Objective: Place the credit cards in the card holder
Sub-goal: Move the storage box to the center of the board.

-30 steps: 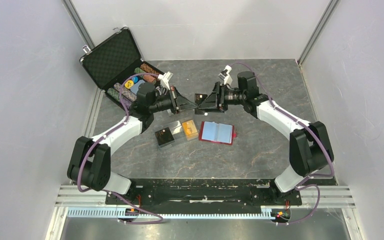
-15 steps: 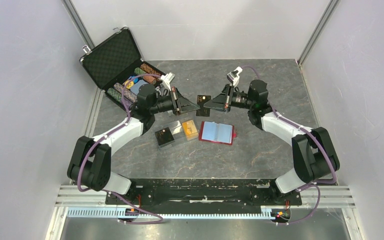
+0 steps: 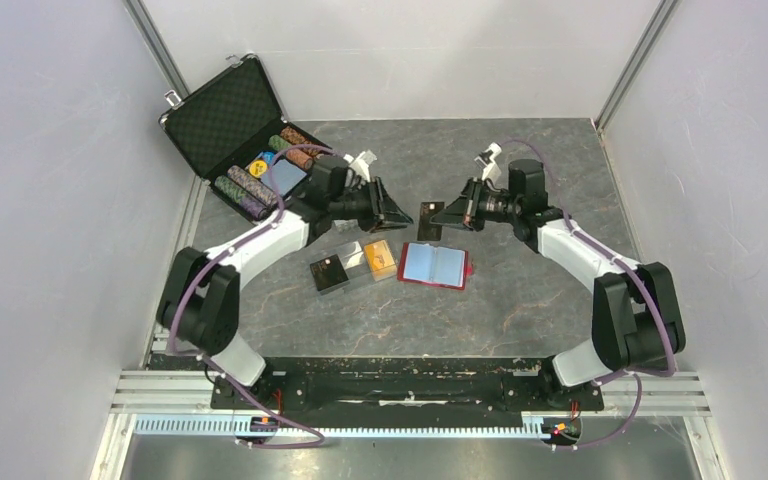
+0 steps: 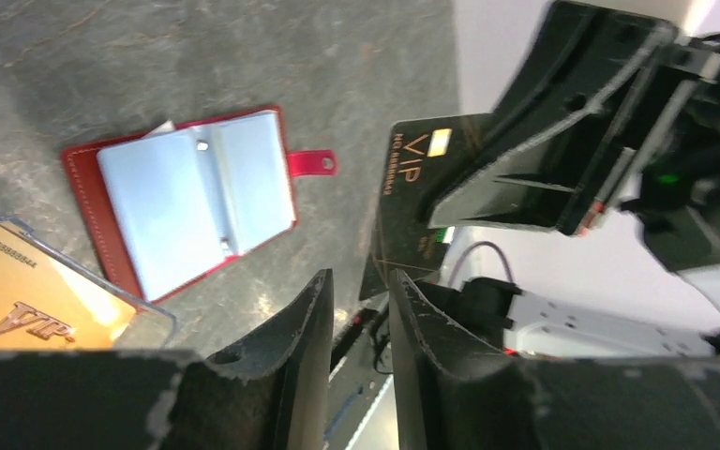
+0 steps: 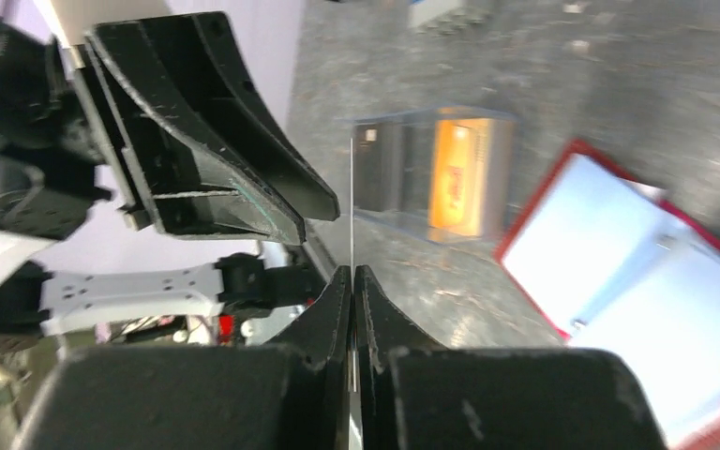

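Grey stone-pattern table (image 3: 520, 300). Landmark for everything below: the red wallet (image 3: 433, 265), lying open and flat on it.

Black chip case (image 3: 222, 115): well off to the wallet's far left, lid up, rows of chips (image 3: 250, 185) in its tray.

The left gripper (image 3: 398, 216) is above and just left of the wallet's far edge, jaws a narrow gap apart, nothing between them. The right gripper (image 3: 442, 215) is over that far edge, clamped on a dark card (image 4: 411, 202) marked VIP in gold. The tips face each other. The left tip is near the card but apart from it.

Wallet itself: two pale blue sleeve leaves showing, long axis left-right, clasp tab at its right. No card visible in those sleeves. A pale corner pokes out behind the left leaf; cannot tell what it is.

Clear box (image 3: 365, 262): just beside the wallet's left edge; touching or not, cannot tell. An orange card (image 3: 380, 258) lies in the half nearest the wallet, a dark square piece (image 3: 330, 272) in the other.

Held card, off the table: the wallet lies below it and a little toward the near edge. Its long side looks roughly far-to-near, across the wallet's length. My read: the right arm is placed to deliver, and the card probably needs turning to meet a sleeve mouth.
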Available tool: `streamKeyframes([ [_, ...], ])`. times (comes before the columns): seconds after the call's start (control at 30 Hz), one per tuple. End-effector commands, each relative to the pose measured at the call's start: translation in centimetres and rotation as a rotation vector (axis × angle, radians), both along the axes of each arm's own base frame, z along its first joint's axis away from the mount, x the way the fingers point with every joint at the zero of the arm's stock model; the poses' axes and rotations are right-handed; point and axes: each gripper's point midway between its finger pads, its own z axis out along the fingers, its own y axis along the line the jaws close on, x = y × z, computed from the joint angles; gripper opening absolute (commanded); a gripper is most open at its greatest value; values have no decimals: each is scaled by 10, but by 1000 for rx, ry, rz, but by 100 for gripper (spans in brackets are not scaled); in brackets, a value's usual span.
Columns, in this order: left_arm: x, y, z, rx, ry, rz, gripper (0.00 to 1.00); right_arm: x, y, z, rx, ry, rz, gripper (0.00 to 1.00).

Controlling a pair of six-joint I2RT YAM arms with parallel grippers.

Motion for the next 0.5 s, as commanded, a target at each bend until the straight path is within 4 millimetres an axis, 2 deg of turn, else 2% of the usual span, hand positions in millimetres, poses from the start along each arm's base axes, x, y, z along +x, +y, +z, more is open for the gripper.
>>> streamKeyframes([
  [0.0,-5,-4,-52,328,42,-45,34,-5,-34,-37,-205,-2,-51,0],
  [0.13,-11,-13,-86,568,64,-118,26,-12,-46,-62,-278,35,-54,0],
  [0.3,-3,-17,-112,718,89,-130,11,-19,-50,-82,-307,74,-47,0],
  [0.47,-1,1,-136,847,131,-135,4,-22,-52,-98,-330,101,-39,0],
])
